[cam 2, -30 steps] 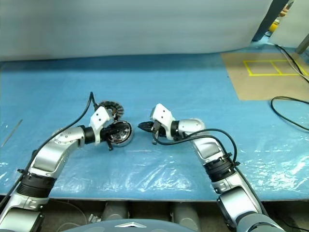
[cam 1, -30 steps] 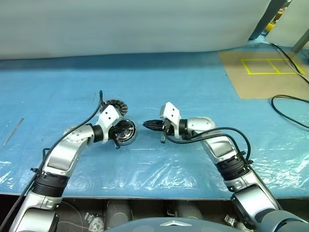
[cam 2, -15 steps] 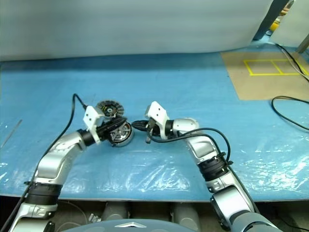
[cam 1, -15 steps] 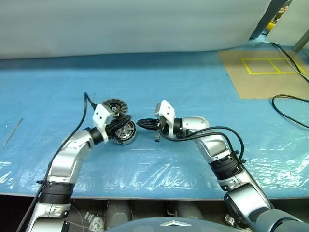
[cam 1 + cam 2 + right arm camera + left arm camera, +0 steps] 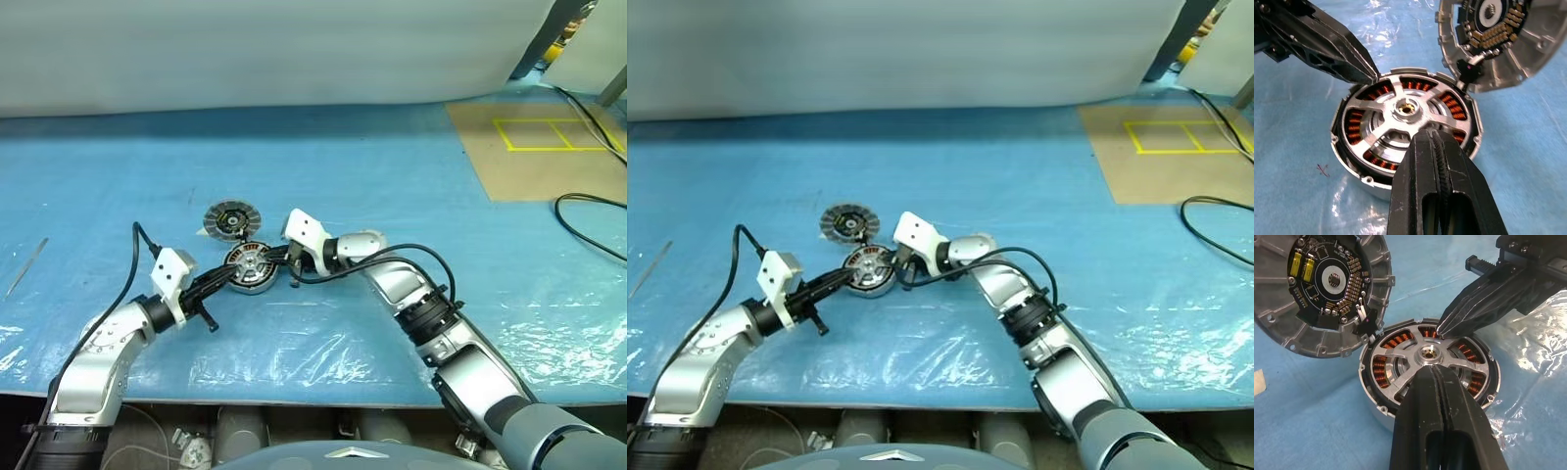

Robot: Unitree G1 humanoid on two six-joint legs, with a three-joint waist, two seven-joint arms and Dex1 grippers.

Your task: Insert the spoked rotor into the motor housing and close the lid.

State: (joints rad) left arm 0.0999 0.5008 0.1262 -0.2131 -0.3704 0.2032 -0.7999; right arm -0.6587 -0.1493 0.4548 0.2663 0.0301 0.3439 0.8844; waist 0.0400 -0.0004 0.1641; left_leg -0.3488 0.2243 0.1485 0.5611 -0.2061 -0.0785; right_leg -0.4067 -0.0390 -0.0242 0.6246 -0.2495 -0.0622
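Observation:
The motor housing (image 5: pixel 251 270) stands on the blue sheet, with the spoked rotor (image 5: pixel 1428 354) seated inside it. The rotor's silver spokes lie over the copper windings. The lid (image 5: pixel 227 217) lies just behind it, dark inner face up, its rim by the housing's rim. My left gripper (image 5: pixel 233 278) is shut on nothing, its tip over the near-left part of the rotor. My right gripper (image 5: pixel 273 258) is also shut and empty, its tip at the rotor's right rim. In the left wrist view, the right gripper's fingers (image 5: pixel 1484 301) reach the rotor's edge opposite my own shut fingers (image 5: pixel 1420 401).
A brown board with yellow tape (image 5: pixel 534 147) lies at the back right, and a black cable (image 5: pixel 588 211) loops beside it. A thin rod (image 5: pixel 24 266) lies at the far left. The table's front edge (image 5: pixel 323 399) runs close below the arms.
My left arm pulled back and to the left, uncovering the housing and lid; only its tip stays over the rotor. My right gripper moved left up to the housing's rim.

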